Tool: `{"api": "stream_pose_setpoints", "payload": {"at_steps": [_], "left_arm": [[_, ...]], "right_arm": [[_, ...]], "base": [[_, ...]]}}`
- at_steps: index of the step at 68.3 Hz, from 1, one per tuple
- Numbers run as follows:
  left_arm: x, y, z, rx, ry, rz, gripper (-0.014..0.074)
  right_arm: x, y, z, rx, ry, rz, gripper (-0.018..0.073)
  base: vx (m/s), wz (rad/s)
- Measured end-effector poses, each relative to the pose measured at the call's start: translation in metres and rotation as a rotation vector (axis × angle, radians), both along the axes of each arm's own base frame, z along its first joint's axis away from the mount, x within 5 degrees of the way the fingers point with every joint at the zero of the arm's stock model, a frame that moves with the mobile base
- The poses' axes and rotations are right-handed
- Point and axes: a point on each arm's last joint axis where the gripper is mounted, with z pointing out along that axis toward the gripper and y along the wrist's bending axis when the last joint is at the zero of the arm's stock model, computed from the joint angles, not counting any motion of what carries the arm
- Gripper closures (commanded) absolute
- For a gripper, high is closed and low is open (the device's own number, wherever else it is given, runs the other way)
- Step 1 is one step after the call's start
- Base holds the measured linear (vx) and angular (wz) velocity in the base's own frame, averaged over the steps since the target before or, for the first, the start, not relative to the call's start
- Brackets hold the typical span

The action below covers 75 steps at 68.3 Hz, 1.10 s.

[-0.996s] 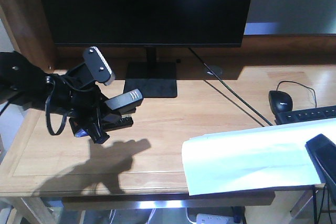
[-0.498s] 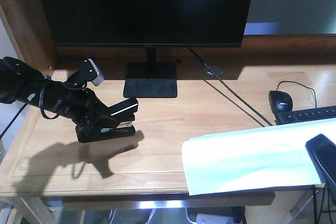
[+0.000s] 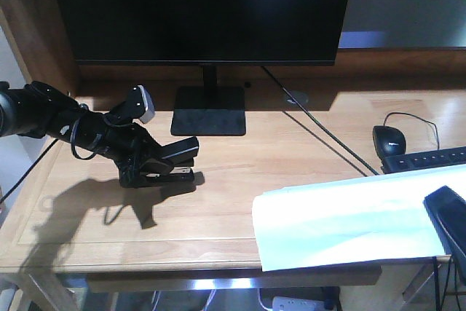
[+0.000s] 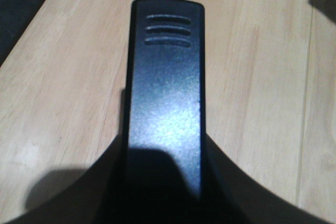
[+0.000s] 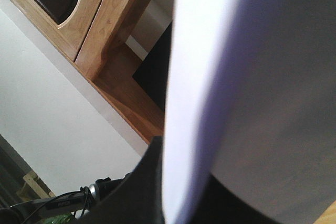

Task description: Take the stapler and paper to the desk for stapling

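The left gripper [image 3: 145,164] had its jaws pinching the black stapler [image 3: 178,158]. The stapler sat low on the left side of the desk [image 3: 240,180], near the monitor stand [image 3: 209,111]. The right gripper [image 3: 450,218] had its jaws pinching the white paper [image 3: 342,220] over the desk's front right edge.

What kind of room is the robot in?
Probably an office or study: a big monitor stands on a wooden desk, with a mouse and keyboard at one side.
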Motion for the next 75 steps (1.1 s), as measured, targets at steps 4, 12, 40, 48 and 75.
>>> {"api": "stream_pose_setpoints", "payload": {"at_steps": [4, 12, 40, 48, 75], "left_arm": [[0.001, 0.0, -0.003, 0.0, 0.001, -0.002, 0.0596], [0.001, 0.0, -0.008, 0.012, 0.007, -0.009, 0.0575], [0.0, 0.007, -0.03, 0.126, 0.044, -0.055, 0.0354], [0.0, 0.008, -0.03, 0.133, 0.044, -0.056, 0.0249], [0.0, 0.009, -0.002, 0.127, -0.01, -0.029, 0.0153]], "right_arm": [[0.0, 0.0, 0.0, 0.0, 0.0, 0.0, 0.0564], [0.0, 0.0, 0.0, 0.0, 0.0, 0.0, 0.0564], [0.0, 0.0, 0.0, 0.0, 0.0, 0.0, 0.0564], [0.0, 0.0, 0.0, 0.0, 0.0, 0.0, 0.0564], [0.0, 0.0, 0.0, 0.0, 0.0, 0.0, 0.0564]], "base": [[0.0, 0.0], [0.0, 0.0], [0.0, 0.0], [0.0, 0.0], [0.0, 0.0]]}}
